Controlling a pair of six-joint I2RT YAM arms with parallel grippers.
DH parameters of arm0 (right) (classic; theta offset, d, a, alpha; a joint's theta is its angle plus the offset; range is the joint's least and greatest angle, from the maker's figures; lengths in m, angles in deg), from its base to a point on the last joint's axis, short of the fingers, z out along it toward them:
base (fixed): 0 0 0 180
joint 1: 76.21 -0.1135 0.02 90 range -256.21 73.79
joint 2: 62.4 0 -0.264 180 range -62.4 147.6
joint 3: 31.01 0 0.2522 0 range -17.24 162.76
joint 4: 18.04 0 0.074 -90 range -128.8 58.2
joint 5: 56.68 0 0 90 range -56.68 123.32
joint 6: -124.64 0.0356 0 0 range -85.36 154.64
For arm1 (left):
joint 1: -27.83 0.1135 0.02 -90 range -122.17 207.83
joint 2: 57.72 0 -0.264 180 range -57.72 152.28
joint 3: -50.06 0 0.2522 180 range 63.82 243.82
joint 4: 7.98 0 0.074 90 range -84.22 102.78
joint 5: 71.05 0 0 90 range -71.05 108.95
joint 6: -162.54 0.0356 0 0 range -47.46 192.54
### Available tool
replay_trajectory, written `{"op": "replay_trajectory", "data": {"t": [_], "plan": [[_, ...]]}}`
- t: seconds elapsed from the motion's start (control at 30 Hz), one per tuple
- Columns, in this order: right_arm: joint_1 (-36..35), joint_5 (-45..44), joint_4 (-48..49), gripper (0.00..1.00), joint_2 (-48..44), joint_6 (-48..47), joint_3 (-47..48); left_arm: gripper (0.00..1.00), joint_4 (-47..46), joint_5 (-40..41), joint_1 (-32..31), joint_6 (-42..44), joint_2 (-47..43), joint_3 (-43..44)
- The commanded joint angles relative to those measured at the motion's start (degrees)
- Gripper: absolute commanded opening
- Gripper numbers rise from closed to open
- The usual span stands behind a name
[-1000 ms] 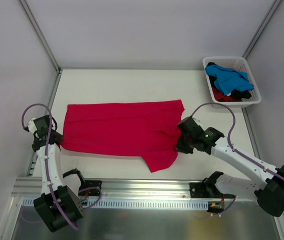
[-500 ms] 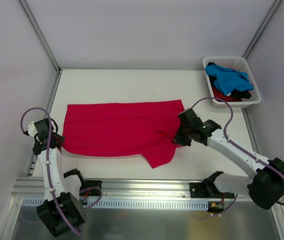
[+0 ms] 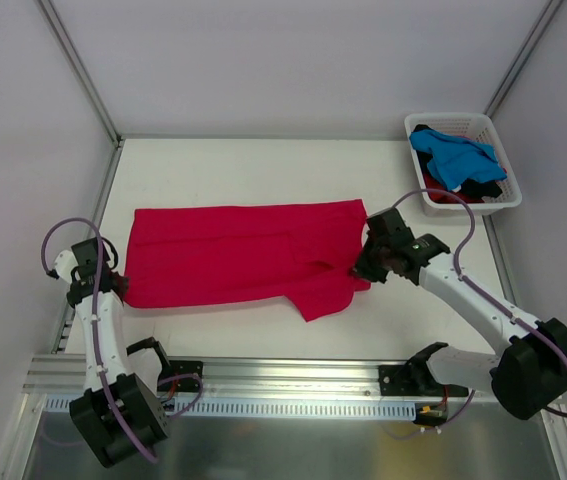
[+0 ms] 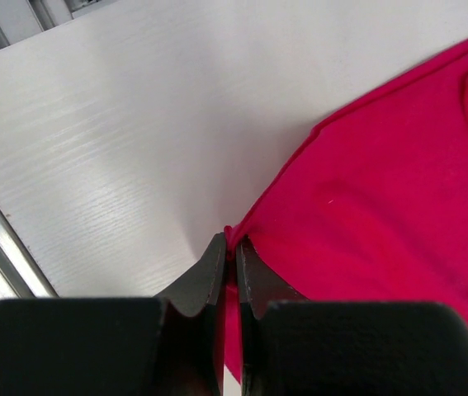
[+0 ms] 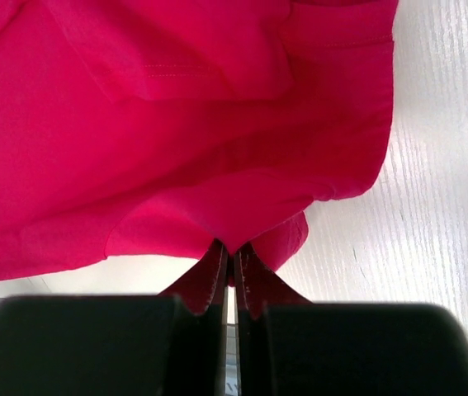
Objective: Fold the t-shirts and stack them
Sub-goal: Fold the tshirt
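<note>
White table [image 3: 243, 170] holds the crimson t-shirt [image 3: 233, 255] at centre, folded lengthwise; your left gripper [image 4: 232, 245] is clamped on its 9 o'clock corner, right gripper [image 5: 232, 249] on its 3 o'clock edge. At 1 o'clock the basket [image 3: 450, 118] keeps the other t-shirts [image 3: 453, 158], unstacked

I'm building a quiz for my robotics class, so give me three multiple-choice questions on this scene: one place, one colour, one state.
1. Where on the table is the white basket? A) far right corner B) near left edge C) centre
2. What colour is the topmost t-shirt in the basket? A) yellow B) blue C) white
3. What are the left fingers doing? A) spread wide B) shut on nothing C) shut on the red t-shirt at its edge
Answers: 1 A, it stands far right in the top view; 2 B, blue cloth lies uppermost; 3 C, the left wrist view shows red cloth pinched between them.
</note>
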Motion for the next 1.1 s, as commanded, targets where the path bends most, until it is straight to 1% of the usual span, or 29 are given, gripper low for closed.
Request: {"op": "replay_trajectory", "data": {"t": [0.0,0.13,0.17,0.3,0.5,0.8,1.07], "plan": [[1.1,0.5,1.2,0.0,-0.4,-2.3,0.1,0.0,0.4,3.0,0.7,-0.6,0.7,3.0],[1.7,0.5,1.3,0.0,1.2,-4.5,1.3,0.0,0.3,3.9,0.7,-0.6,0.9,2.7],[1.8,2.4,1.3,0.0,1.5,-5.1,1.7,0.0,0.3,4.2,0.7,-0.7,1.0,2.6],[2.4,3.0,1.2,0.0,3.5,-7.1,3.5,0.0,0.3,4.5,0.7,-1.1,1.1,2.1],[3.2,3.4,1.4,0.0,4.9,-10.1,6.6,0.0,-0.2,3.9,0.7,-0.5,2.4,3.9],[4.0,4.2,1.5,0.0,9.2,-11.6,10.3,0.0,-0.7,4.7,0.7,-1.0,6.8,6.8],[5.7,4.7,2.2,0.0,11.8,-13.0,12.2,0.0,-1.5,4.6,0.6,-1.1,9.0,8.6]]}}
